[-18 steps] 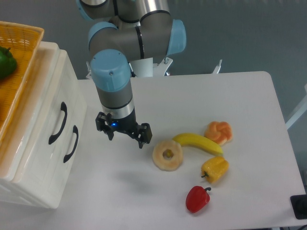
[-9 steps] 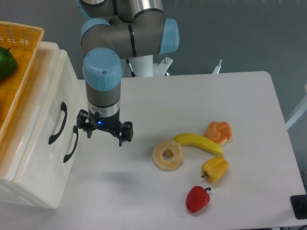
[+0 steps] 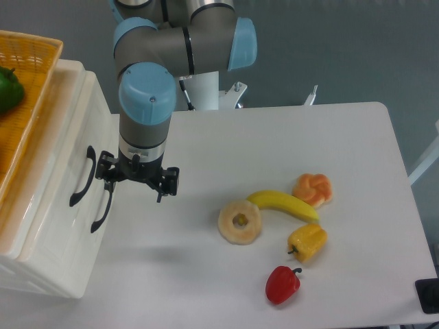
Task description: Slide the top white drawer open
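At the far left one orange basket (image 3: pixel 27 82) is sitting on top of a cream-white cabinet (image 3: pixel 65 89), with one green item (image 3: pixel 8 89) lying in it at the frame's edge. The cabinet is showing two drawers, each with one curved black handle: the top drawer (image 3: pixel 65 171) is lying nearer the cabinet's top, its handle (image 3: pixel 83 176) to the left, and the lower drawer (image 3: pixel 86 253) is carrying its handle (image 3: pixel 102 205) just right of that. Both drawer fronts are looking flush with each other. One arm (image 3: pixel 147 103) is reaching down beside the cabinet front, and its gripper (image 3: pixel 136 180) is hanging with jaws spread apart and gripping nothing, one finger (image 3: pixel 105 170) sitting close to the two handles; whether it is touching either I cannot tell. Further right, five food items are lying together on the white table (image 3: pixel 274 137): one pineapple ring (image 3: pixel 240 222), one banana (image 3: pixel 282 205), one red pepper (image 3: pixel 282 284), one yellow pepper (image 3: pixel 308 241) and one orange knotted bun (image 3: pixel 313 189). Behind the table a grey-blue floor (image 3: pixel 343 48) is filling the background.
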`<action>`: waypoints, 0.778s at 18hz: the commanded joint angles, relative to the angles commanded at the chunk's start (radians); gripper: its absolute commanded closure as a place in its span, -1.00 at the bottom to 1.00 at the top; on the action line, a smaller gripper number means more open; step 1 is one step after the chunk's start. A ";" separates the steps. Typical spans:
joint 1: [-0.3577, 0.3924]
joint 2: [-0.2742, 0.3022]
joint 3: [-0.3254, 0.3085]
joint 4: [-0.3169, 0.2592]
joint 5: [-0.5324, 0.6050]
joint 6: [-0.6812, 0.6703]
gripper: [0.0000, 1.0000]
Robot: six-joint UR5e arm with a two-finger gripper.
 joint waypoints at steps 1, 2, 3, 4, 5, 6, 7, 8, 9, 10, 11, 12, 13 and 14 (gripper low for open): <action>-0.002 0.002 0.000 0.000 0.000 0.000 -1.00; -0.005 0.002 0.000 -0.003 0.000 -0.003 -1.00; -0.005 0.002 0.000 -0.009 -0.002 -0.014 -1.00; -0.008 0.003 -0.002 -0.017 -0.002 -0.031 -1.00; -0.009 0.003 -0.005 -0.028 -0.003 -0.034 -1.00; -0.009 0.003 -0.006 -0.037 -0.006 -0.034 -1.00; -0.008 0.003 -0.008 -0.049 -0.015 -0.035 -1.00; -0.005 0.003 -0.008 -0.060 -0.024 -0.035 -1.00; -0.005 0.005 -0.008 -0.067 -0.034 -0.035 -1.00; -0.006 0.005 -0.008 -0.074 -0.040 -0.035 -1.00; -0.006 0.005 -0.009 -0.080 -0.040 -0.035 -1.00; -0.006 0.005 -0.008 -0.089 -0.041 -0.035 -1.00; -0.008 0.006 -0.006 -0.089 -0.041 -0.035 -1.00; -0.009 0.006 -0.005 -0.090 -0.041 -0.035 -1.00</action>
